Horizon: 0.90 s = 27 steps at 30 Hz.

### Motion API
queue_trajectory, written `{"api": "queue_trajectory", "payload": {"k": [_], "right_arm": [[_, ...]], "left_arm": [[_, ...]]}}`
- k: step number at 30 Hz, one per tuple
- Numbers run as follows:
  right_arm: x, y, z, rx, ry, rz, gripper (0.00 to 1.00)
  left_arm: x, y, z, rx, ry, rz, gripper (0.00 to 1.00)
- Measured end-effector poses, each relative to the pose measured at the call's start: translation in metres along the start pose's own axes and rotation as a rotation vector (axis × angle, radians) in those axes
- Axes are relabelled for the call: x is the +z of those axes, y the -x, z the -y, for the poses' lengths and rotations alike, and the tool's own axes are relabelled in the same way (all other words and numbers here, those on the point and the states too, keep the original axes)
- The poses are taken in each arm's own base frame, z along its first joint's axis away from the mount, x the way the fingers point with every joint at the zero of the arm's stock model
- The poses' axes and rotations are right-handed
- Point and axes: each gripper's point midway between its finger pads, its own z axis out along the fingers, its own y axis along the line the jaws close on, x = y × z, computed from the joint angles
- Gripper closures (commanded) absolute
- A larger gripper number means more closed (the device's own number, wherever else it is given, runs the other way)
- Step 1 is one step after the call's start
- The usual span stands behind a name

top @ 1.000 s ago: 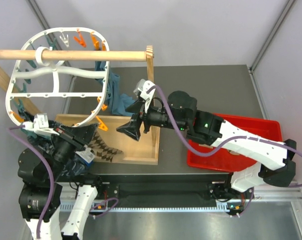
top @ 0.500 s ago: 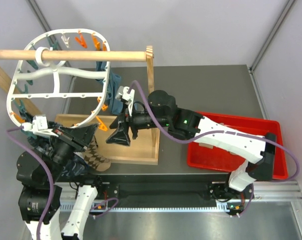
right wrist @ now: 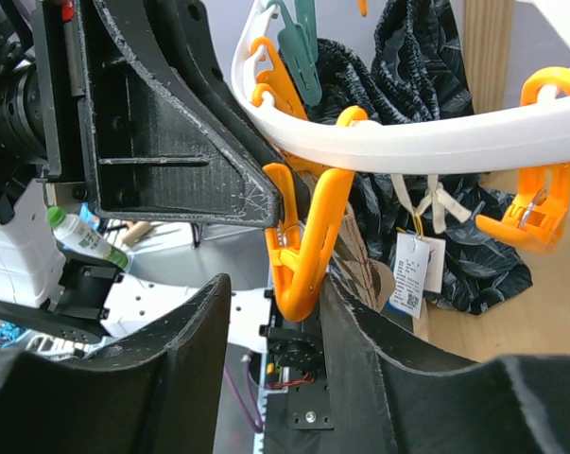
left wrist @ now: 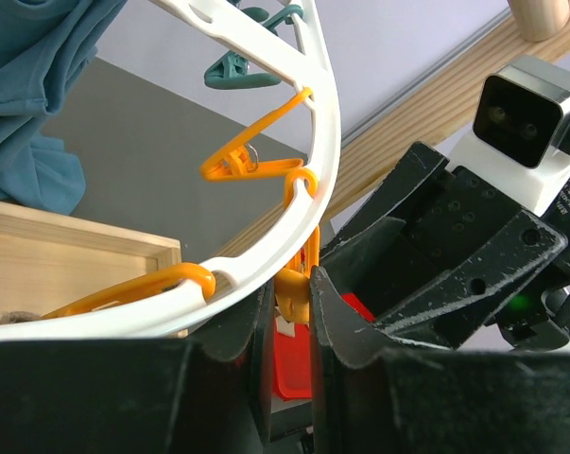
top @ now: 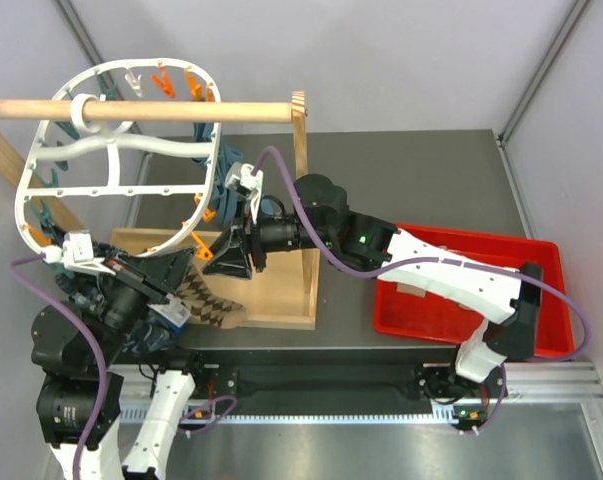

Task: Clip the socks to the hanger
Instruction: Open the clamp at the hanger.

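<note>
The white hanger (top: 111,188) hangs from the wooden rod (top: 181,110) in the upper left of the top view, and both arms meet at its lower right rim. The right hand (right wrist: 280,284) stands astride 1 orange peg (right wrist: 299,251) but is not clamped on it: in the right wrist view 1 finger lies against the peg and a gap shows on the other side. The left hand (left wrist: 291,322) is narrowed to a slit. In the top view the sock (top: 209,303) dangles from its tip over the wooden box (top: 314,285) at the lower left, so it looks clenched on the sock, though its own camera does not show fabric between the fingers. The step in hand seems to be squeezing the peg open so the sock can be fed in. The main risk is the off-centre hold, since a squeeze from 1 side could shove the peg along and swing the freely hanging hanger away from the sock. A pinch too low on the peg would not open it at all. The 2 hands are crowded tip to tip and could knock together. The sock seems held only by an edge and may slip down into the box.
</note>
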Motion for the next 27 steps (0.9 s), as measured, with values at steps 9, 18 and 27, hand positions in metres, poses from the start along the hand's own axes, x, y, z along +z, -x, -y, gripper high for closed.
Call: {"api": "queue_trajectory", "payload": {"k": [9, 18, 27], "right_arm": [[0.006, 0.002, 0.006, 0.005, -0.009, 0.02, 0.89], [0.008, 0.004, 0.011, -0.008, -0.05, 0.028, 1.0], [0.016, 0.002, 0.023, -0.164, -0.227, 0.056, 1.0]], "left_arm": [[0.0, 0.001, 0.002, 0.001, -0.008, 0.006, 1.0], [-0.005, 0.008, 0.006, -0.018, 0.009, 0.026, 0.53], [-0.015, 0.023, 0.023, -0.089, 0.001, 0.065, 0.46]]}}
